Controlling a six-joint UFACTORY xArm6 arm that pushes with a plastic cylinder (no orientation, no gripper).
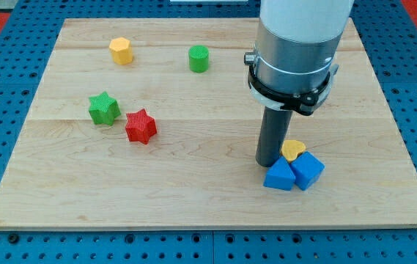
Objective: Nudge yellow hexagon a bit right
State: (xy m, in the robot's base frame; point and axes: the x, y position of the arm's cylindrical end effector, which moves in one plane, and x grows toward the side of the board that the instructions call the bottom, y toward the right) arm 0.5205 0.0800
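The yellow hexagon sits near the top left of the wooden board. My tip is far from it, at the lower right. The tip stands right beside a small yellow heart-like block, to its left, and just above a blue triangle-like block. A blue cube lies to the right of that blue block, touching it.
A green cylinder stands to the right of the yellow hexagon. A green star and a red star lie at the board's left middle. The arm's wide grey body hides part of the board's top right.
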